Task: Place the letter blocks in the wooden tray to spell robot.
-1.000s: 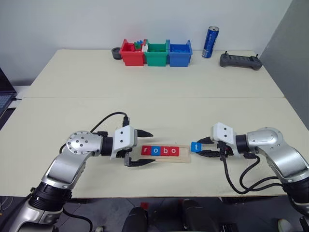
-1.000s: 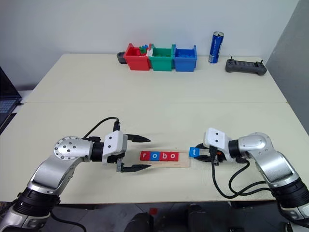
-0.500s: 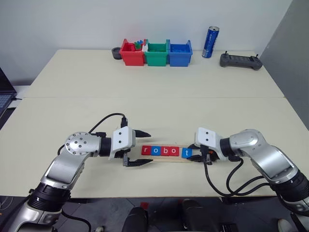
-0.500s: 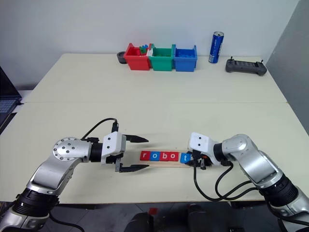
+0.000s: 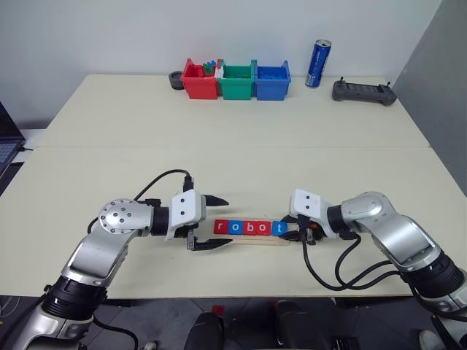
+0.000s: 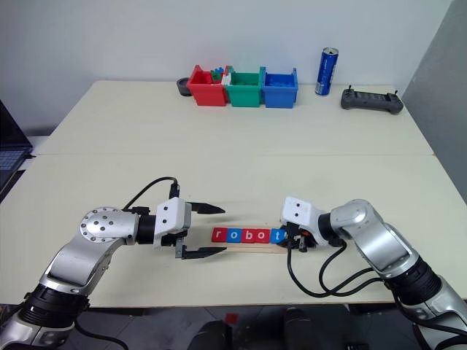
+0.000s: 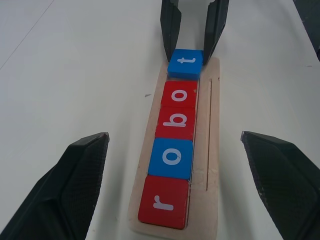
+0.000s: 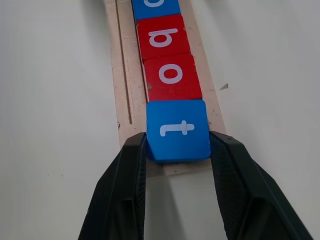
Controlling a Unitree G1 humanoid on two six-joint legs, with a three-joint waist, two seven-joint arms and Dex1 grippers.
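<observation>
The wooden tray (image 5: 252,240) lies near the table's front edge. Red r (image 7: 164,201), blue o (image 7: 171,157), red b (image 7: 176,121) and red o (image 7: 180,95) sit in it in a row. The blue t block (image 8: 177,128) is at the tray's right end, touching the red o (image 8: 171,76). My right gripper (image 5: 290,228) is shut on the t, one finger on each side. My left gripper (image 5: 228,222) stands open at the tray's left end, its fingers (image 7: 80,180) wide apart on either side of the r, touching nothing.
Red (image 5: 198,82), green (image 5: 237,82) and blue (image 5: 271,82) bins stand at the table's far edge, with a small dark pot (image 5: 175,79) to their left. A blue can (image 5: 317,64) and a black controller (image 5: 363,92) are to their right. A laptop corner (image 5: 6,146) shows at far left.
My right gripper has carried the t leftward and slightly down, from beyond the tray's right end to a spot against the second o. The left arm has not moved.
</observation>
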